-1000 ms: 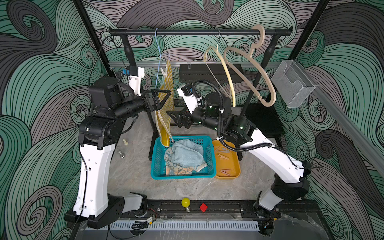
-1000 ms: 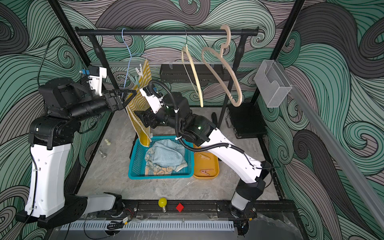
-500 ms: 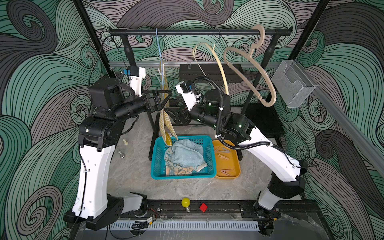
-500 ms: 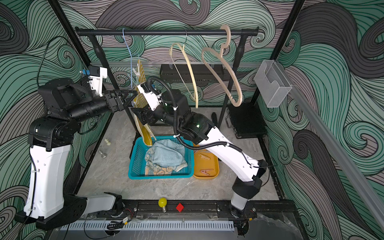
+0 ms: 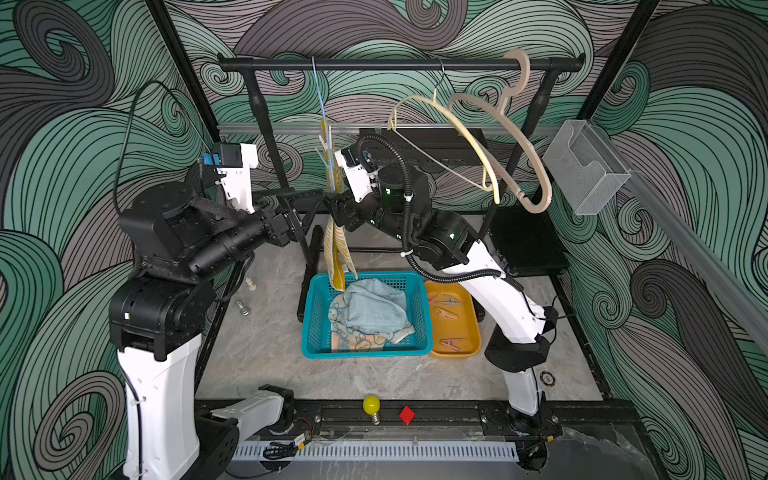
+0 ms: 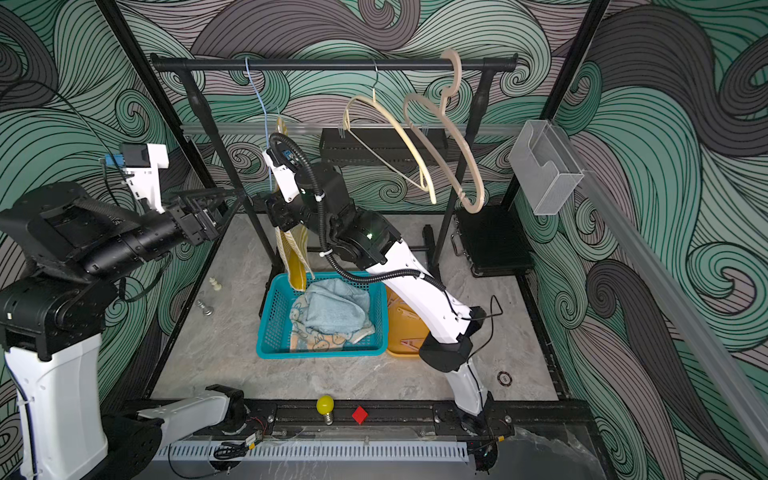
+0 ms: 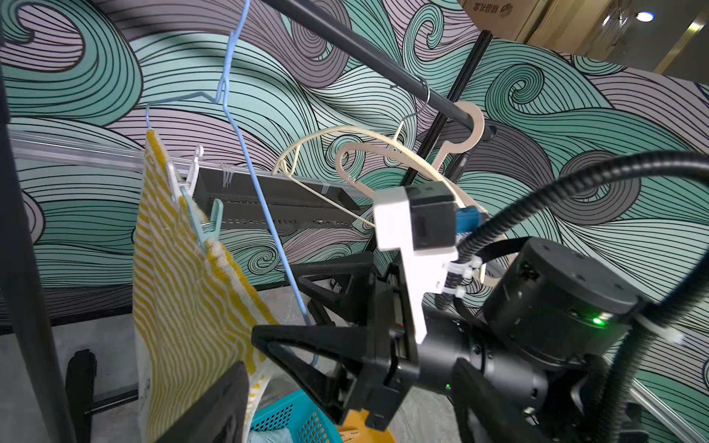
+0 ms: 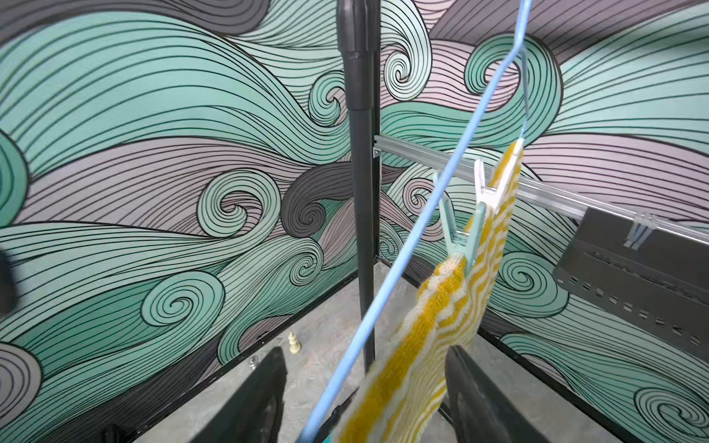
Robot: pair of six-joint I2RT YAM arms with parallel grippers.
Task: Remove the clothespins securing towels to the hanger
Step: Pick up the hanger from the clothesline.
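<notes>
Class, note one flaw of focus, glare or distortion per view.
In both top views the frame posts splay outward; in the left wrist view a ceiling lamp flares; in the right wrist view the right gripper's fingers look blurred.

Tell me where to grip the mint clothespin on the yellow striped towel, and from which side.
Grip the mint clothespin by its two splayed tails, which stand free of the yellow striped towel. It is probably best to come in from the tail end, since squeezing the tails' outer faces together opens it. Mind the blue hanger wire running close alongside.
</notes>
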